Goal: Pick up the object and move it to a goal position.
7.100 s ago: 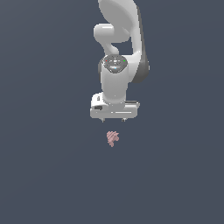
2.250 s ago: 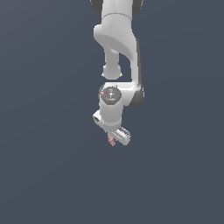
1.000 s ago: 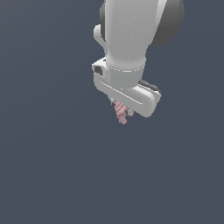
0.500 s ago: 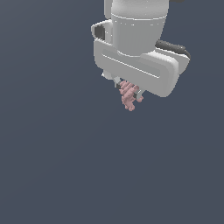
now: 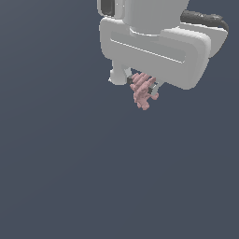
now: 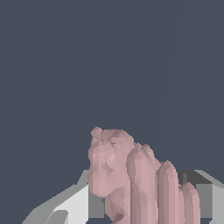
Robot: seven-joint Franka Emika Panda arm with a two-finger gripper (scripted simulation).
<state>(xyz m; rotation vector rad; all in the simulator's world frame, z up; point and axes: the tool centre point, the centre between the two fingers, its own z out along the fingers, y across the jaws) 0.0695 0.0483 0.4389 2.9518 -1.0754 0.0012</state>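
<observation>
pink lump held aloft in the gripper

in the exterior view the white gripper [image 5: 142, 84] fills the upper part of the frame, its broad body angled across toward the exterior view's right, with a dark band showing at its upper right edge. the object [image 5: 144, 90], a small matte pink lump covered in knobbly spikes, sits between the two fingers just under the gripper's body, and its lower knobs hang below them. the fingers pinch the object from either side, touching it. nothing lies beneath it but the plain dark grey-blue background [image 5: 70, 177], so it hangs clear of any surface.

in the wrist view the object [image 6: 127, 175] looms large and close, its rounded lobes and ridged fingerlike bumps rising in front of the pale grey finger [image 6: 74, 205] on one side and a darker grey pad [image 6: 197, 183] on the other.
</observation>
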